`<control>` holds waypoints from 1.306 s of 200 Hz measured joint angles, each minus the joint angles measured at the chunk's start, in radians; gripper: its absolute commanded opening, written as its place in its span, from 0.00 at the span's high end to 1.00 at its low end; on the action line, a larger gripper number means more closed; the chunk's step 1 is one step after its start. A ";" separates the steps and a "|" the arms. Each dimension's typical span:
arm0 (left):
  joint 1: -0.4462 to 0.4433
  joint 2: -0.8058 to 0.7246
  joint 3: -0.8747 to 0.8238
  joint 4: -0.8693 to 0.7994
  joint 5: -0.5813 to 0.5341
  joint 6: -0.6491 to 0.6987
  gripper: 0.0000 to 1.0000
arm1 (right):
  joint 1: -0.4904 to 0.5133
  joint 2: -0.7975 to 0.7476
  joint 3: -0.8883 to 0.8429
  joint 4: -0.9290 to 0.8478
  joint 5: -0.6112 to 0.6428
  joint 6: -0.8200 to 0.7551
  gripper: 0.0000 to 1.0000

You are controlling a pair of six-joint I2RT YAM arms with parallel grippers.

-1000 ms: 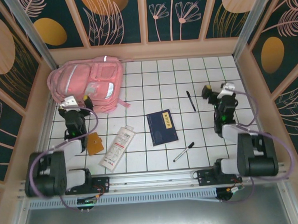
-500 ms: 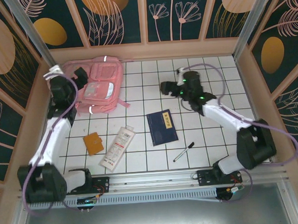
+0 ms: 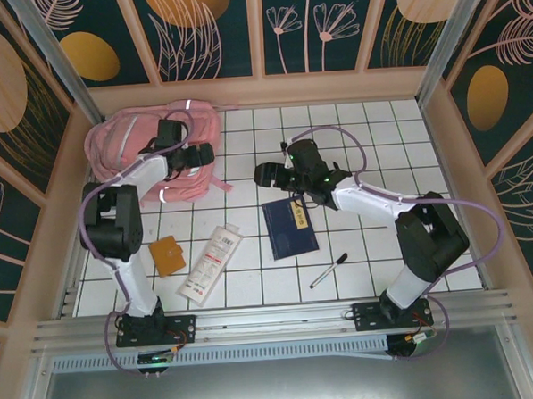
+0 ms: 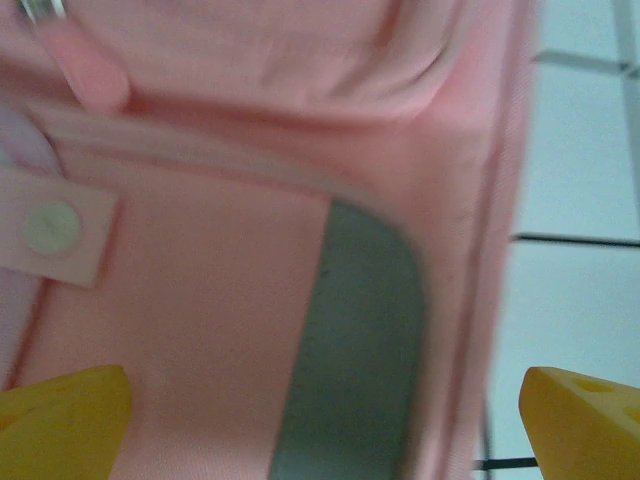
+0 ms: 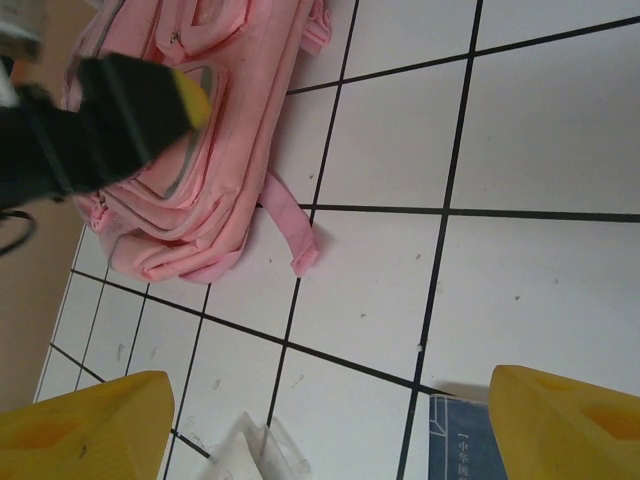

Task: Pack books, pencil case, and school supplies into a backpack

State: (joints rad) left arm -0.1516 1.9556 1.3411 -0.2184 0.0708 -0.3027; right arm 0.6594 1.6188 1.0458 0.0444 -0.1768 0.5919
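**Both arms at backpack, nothing packed yet**

Top: left gripper [image 3: 201,154] over backpack [image 3: 111,141], far left. Book [image 3: 289,227] lies loose, just near of right gripper [image 3: 263,175].
Left wrist: jaws wide, straddling backpack fabric, probably to open it.
Right wrist: jaws wide, empty.

The left arm [image 3: 116,221] is unfolded from its rest, and the left gripper [image 3: 202,155] is now held over the front of the backpack [image 3: 129,135]. The right arm [image 3: 374,199] is swung in from the right, and the right gripper [image 3: 263,175] is brought between backpack and book [image 3: 291,232].
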 measured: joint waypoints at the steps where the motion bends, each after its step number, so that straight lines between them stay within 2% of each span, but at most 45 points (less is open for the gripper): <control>1: 0.000 0.003 0.000 0.000 0.001 0.000 0.01 | 0.000 0.000 0.000 0.000 0.000 0.002 0.18; 14: 0.000 0.044 0.014 -0.003 0.003 0.007 0.08 | 0.010 0.000 0.000 0.000 0.004 0.021 0.18; 26: 0.000 0.048 0.031 -0.006 0.011 0.011 0.18 | 0.024 0.000 -0.002 0.001 0.013 0.040 0.20; 45: -0.004 0.063 0.044 0.007 0.043 0.004 0.23 | 0.042 -0.016 -0.030 0.020 0.018 0.069 0.25; 76: -0.046 0.092 0.070 0.059 0.109 -0.041 0.17 | 0.043 -0.043 -0.067 0.035 0.018 0.103 0.25; 106: -0.167 0.173 0.178 0.105 0.200 -0.130 0.16 | -0.003 -0.069 -0.093 0.051 0.012 0.110 0.24; 124: -0.253 0.219 0.248 0.124 0.261 -0.183 0.05 | -0.075 -0.093 -0.118 0.051 0.009 0.106 0.24; 152: -0.370 0.231 0.348 0.089 0.343 -0.244 0.02 | -0.241 -0.102 -0.128 0.051 -0.016 0.054 0.23; 174: -0.398 0.179 0.433 -0.018 0.306 -0.229 0.01 | -0.338 -0.049 -0.072 0.017 -0.052 -0.019 0.21; 202: -0.347 -0.042 0.420 -0.162 0.144 -0.184 0.01 | -0.362 0.138 0.102 0.000 -0.124 -0.103 0.15; 225: -0.219 -0.310 0.263 -0.189 0.022 -0.182 0.01 | -0.356 0.323 0.266 -0.002 -0.183 -0.142 0.15; 244: -0.057 -0.470 0.075 -0.179 -0.045 -0.193 0.01 | -0.348 0.458 0.381 0.007 -0.217 -0.142 0.22; 261: 0.039 -0.506 -0.082 -0.169 -0.085 -0.196 0.01 | -0.334 0.552 0.450 0.010 -0.236 -0.129 0.30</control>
State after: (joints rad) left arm -0.1127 1.4498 1.2587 -0.3874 -0.0147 -0.4992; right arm 0.3252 2.1708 1.4956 0.0547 -0.4129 0.4633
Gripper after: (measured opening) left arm 0.987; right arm 0.761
